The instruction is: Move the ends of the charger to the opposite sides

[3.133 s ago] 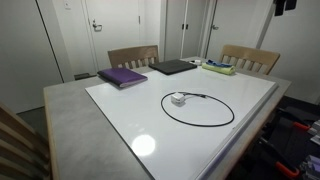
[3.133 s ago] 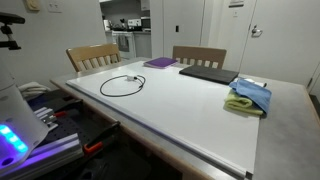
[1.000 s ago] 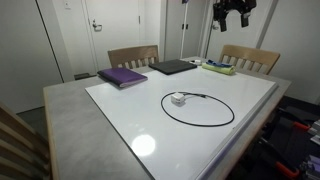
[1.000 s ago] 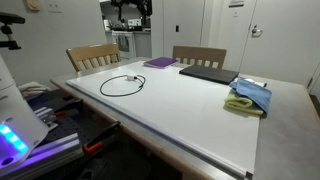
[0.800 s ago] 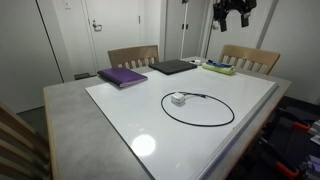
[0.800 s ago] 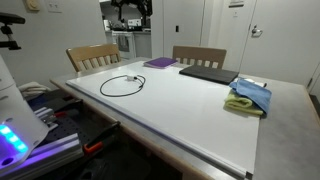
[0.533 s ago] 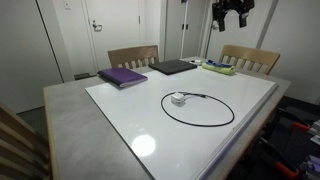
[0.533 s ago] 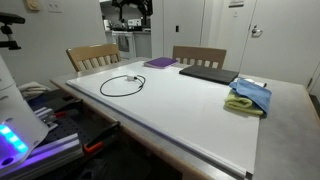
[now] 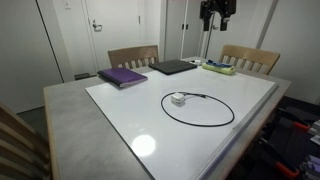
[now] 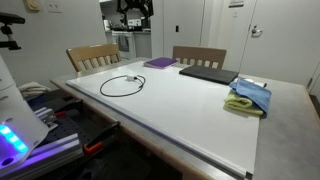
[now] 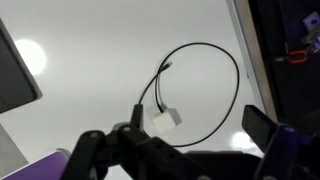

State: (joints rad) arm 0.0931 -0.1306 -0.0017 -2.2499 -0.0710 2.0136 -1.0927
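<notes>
The gripper (image 9: 218, 12) hangs high over the charger, fingers spread and empty, probably to view the whole charger (image 9: 200, 124), which lies looped in the middle of the table (image 9: 115, 115), plug (image 9: 178, 99) on its left, with bare room around it but the board's edge close on its right.
</notes>
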